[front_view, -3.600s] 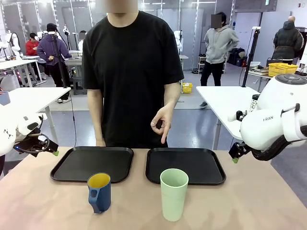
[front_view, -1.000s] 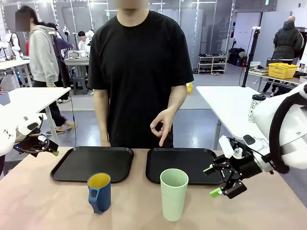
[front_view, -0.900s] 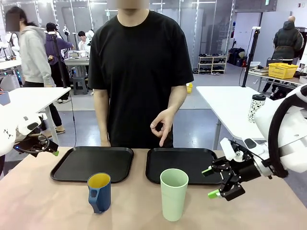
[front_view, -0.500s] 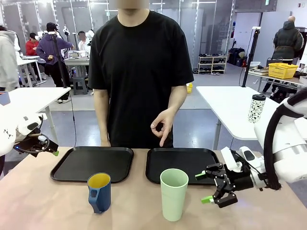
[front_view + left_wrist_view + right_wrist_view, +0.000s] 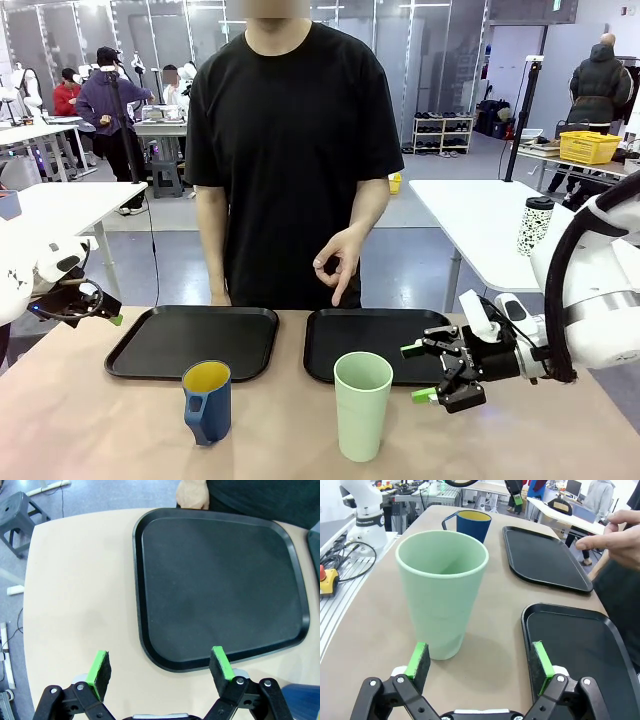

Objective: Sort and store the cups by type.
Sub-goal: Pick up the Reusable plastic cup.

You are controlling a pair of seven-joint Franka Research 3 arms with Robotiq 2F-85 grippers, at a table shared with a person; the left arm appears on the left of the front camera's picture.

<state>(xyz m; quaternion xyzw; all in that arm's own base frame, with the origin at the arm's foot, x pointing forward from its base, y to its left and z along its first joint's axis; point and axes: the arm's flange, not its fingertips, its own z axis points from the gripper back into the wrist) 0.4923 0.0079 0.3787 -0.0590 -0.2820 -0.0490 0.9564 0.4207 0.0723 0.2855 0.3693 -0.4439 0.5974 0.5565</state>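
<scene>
The pale-green tumbler (image 5: 362, 405) stood upright on the surface (image 5: 540, 430), near its front edge and a little right of the middle. The dark-blue mug (image 5: 208, 401), yellow inside, stood upright at the tumbler's 9 o'clock, well apart from it, with its handle turned toward the front left. Two black trays lay side by side at the cups' 12 o'clock: the left tray (image 5: 193, 341) behind the mug, the right tray (image 5: 385, 345) behind the tumbler.

The right pincer (image 5: 418, 372) hung low at the tumbler's 3 o'clock, near it but not touching, its green-padded fingers spread apart and aimed at the cup. In the right wrist view the tumbler stood just ahead of the fingers, nearer the left one.

The left pincer (image 5: 160, 664) hung at the left tray's 9 o'clock by the edge of the surface, fingers apart, over the bare surface.

A person stood at the far side at 12 o'clock, one hand (image 5: 338, 260) held above the right tray's far rim.
</scene>
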